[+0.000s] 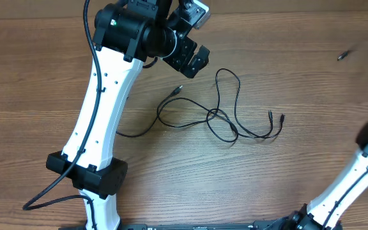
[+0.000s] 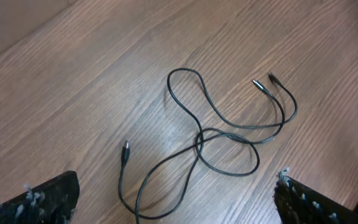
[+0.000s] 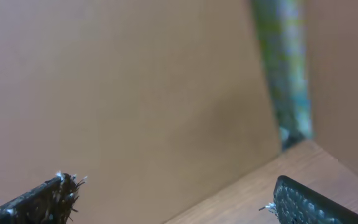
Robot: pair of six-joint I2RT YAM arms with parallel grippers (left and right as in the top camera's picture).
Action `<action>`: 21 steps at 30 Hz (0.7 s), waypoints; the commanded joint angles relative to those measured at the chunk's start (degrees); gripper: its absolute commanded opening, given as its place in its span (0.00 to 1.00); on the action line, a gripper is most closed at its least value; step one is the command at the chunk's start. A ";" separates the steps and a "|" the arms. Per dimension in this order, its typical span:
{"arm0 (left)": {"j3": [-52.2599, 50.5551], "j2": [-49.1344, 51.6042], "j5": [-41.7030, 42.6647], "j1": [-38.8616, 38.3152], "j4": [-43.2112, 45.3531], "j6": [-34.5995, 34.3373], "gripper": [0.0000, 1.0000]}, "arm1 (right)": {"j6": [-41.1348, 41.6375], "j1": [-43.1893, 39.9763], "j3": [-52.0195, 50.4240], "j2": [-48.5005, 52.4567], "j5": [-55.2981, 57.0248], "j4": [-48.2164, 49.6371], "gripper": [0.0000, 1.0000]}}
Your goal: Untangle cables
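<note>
Because the cables (image 1: 216, 114) are thin, limp and light, lying loosely crossed mid-worktop (image 1: 43, 76), a pinch just beside the crossing seems best. The left gripper (image 2: 176, 186) hovers above them, spread wide. The right gripper (image 3: 171, 186), also spread, faces away.

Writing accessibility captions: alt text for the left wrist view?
Thin black cables lie loosely tangled on a wooden table, loops crossing mid-frame, three plug ends visible. The left end effector is open, visible at both bottom corners, holding nothing.
</note>
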 commanded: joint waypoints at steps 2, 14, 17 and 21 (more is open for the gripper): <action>0.52 0.00 0.66 -0.37 -0.15 2.29 1.00 | 13.18 -3.56 -6.43 4.00 -2.69 -7.48 0.99; 0.52 0.00 0.70 -0.39 0.26 2.27 1.00 | 45.51 -1.70 -20.02 4.42 -13.31 -28.92 1.00; 0.52 0.00 1.18 -0.39 -0.59 2.27 1.00 | 57.90 -1.70 -20.02 4.42 -21.27 -37.42 1.00; 0.52 0.00 2.16 -0.39 -0.79 2.27 1.00 | 60.67 -1.84 -20.02 4.42 -41.51 -28.04 1.00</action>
